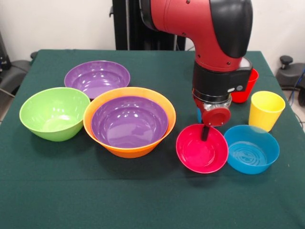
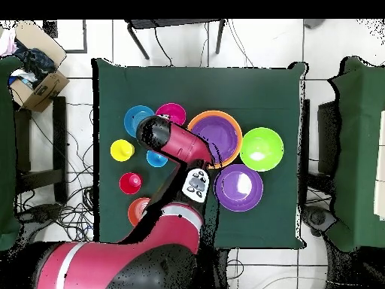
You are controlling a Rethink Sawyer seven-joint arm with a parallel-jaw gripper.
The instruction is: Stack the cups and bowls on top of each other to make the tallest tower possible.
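A: Where does the gripper (image 1: 206, 132) sit?

B: It hangs from the red and black arm (image 1: 209, 28) with one dark fingertip dipping over the far rim of the small pink-red bowl (image 1: 201, 148). Whether the fingers are spread or clenched cannot be told; the wrist hides them in the overhead view and only a dark sliver shows from the front.

A: And the bowls?

B: All are glossy plastic, round and smooth. One large purple bowl (image 1: 129, 122) nests inside the large orange bowl (image 1: 98, 129), leaving an orange ring around it. The second purple bowl (image 1: 96, 78) lies behind, beside the deep lime green bowl (image 1: 54, 112). The small blue bowl (image 1: 251, 149) sits just beside the pink-red one, its bottom ridged with circles. In the overhead view a small orange bowl (image 2: 137, 210) lies near the robot's base.

A: The cups?

B: Tapered tumblers. The yellow cup (image 1: 266, 110) stands upright behind the blue bowl, the red cup (image 1: 248, 88) behind that, partly hidden by the arm. A blue cup (image 2: 156, 159) peeks out beside the wrist. Everything rests on a matte green tablecloth (image 1: 143, 200).
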